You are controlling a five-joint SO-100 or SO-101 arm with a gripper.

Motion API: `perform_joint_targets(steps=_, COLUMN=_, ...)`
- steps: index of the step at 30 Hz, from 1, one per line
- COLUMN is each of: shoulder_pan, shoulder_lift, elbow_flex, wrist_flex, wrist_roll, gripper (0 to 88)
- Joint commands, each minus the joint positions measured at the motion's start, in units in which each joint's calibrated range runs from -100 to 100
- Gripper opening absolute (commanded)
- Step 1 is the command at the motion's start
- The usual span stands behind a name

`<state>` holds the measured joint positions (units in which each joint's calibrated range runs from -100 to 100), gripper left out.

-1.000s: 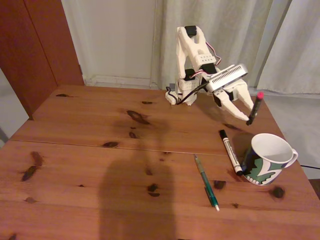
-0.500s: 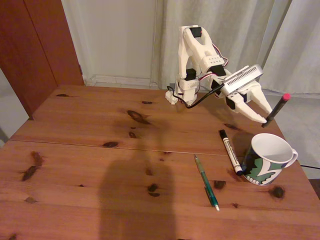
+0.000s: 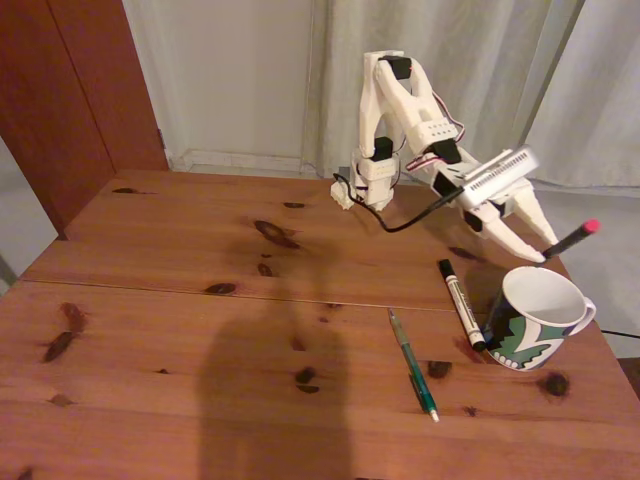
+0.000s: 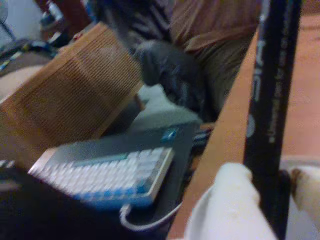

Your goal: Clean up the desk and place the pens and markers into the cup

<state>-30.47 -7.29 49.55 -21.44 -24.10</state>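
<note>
My gripper (image 3: 546, 254) is shut on the thin black pen (image 3: 570, 240), whose red-pink end points up to the right. It hangs just above the rim of the white patterned cup (image 3: 536, 316) at the desk's right edge. The wrist view shows the black pen (image 4: 270, 100) clamped between my white fingers (image 4: 225, 205), with the gripper (image 4: 272, 197) low in the frame. A white marker (image 3: 460, 303) with black caps lies just left of the cup. The green pen (image 3: 413, 364) lies further left and nearer. All rest on the reddish-brown desk (image 3: 180, 300).
My arm's base (image 3: 365, 185) stands at the desk's back edge, curtains behind it. The desk's right edge runs close beside the cup. Past the desk edge, the wrist view shows a keyboard (image 4: 110, 175), a slatted wooden panel (image 4: 75, 95) and a seated person (image 4: 210, 25).
My arm has reached out to the right and lowered, carrying the black pen from behind the marker to just over the cup. The pen has tilted further toward the right.
</note>
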Motion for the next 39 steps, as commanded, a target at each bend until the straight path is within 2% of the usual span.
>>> perform_joint_targets(steps=1, shoulder_pan=-0.53, shoulder_lift=0.13, elbow_flex=-4.38, wrist_flex=-2.17, wrist_roll=-0.15, gripper=0.5)
perform_joint_targets(steps=15, shoulder_pan=-0.53, shoulder_lift=6.34, elbow_flex=-11.41, wrist_flex=-2.08, wrist_roll=-1.09, gripper=0.5)
perform_joint_targets(steps=39, shoulder_pan=3.25, shoulder_lift=10.23, elbow_flex=-10.78, wrist_flex=-1.48, wrist_roll=-0.67, gripper=1.3)
